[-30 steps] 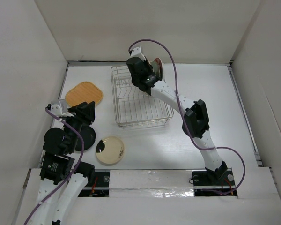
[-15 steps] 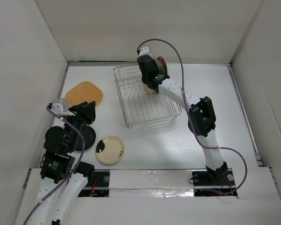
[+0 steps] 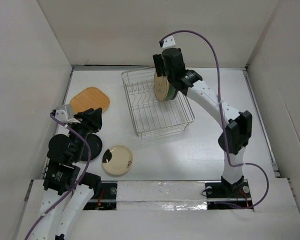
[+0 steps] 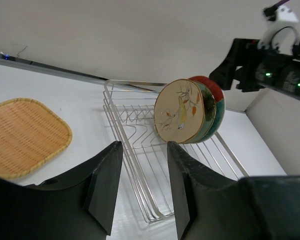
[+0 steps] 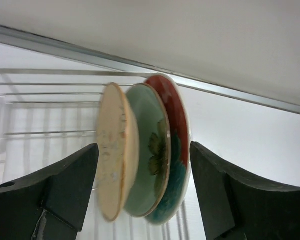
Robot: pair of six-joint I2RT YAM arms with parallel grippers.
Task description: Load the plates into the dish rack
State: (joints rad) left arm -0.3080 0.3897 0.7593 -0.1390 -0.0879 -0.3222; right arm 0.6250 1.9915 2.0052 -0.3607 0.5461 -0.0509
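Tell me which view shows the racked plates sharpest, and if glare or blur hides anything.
Left wrist: sharpest, print on the cream floral round plate readable in the silver wire dish rack; right wrist: teal flower plate and red round plate close but soft, edge-on, no glare; top external: even light, plates small, partly behind the right arm.

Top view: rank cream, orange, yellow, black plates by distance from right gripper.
1. Cream plate: in the rack, at the right gripper.
2. Orange plate: far left.
3. Yellow plate and black plate: near left, too close to call.
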